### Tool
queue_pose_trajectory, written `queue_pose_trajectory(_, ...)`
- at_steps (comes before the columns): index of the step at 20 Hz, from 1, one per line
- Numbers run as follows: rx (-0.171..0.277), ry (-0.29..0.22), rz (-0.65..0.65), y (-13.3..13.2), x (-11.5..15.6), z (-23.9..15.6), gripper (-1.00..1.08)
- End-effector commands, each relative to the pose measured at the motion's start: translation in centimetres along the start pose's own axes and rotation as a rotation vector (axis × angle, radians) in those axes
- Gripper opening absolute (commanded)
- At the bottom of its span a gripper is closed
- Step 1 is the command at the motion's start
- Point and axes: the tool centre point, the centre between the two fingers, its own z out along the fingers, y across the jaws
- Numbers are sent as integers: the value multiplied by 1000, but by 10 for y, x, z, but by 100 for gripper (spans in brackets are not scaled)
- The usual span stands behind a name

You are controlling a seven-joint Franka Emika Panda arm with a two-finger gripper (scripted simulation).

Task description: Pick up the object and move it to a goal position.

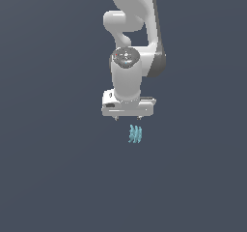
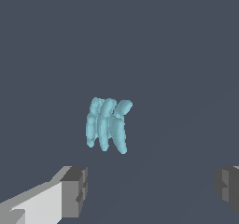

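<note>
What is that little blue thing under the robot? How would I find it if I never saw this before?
Find the big white robot arm hanging over the plain dark grey floor. Just below its gripper, whose two grey fingers are spread wide and touching nothing, sits the small object. It is the only coloured thing there: a pale teal-blue bunch of thin, bumpy blades side by side, narrower than the gripper.

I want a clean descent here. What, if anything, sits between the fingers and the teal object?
Nothing visible does. The teal object lies alone on the dark surface, apart from the open gripper; in the wrist view only bare surface separates it from the fingers.
</note>
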Motion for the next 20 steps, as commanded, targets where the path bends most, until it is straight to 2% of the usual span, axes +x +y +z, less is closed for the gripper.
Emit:
queue_pose_trajectory(1,-3,1,9,-3,2,5,100)
queue_pose_trajectory(13,-35,16,97,-32,16,48,100)
queue_pose_trajectory(20,-42,21,118,-39,19,59,100)
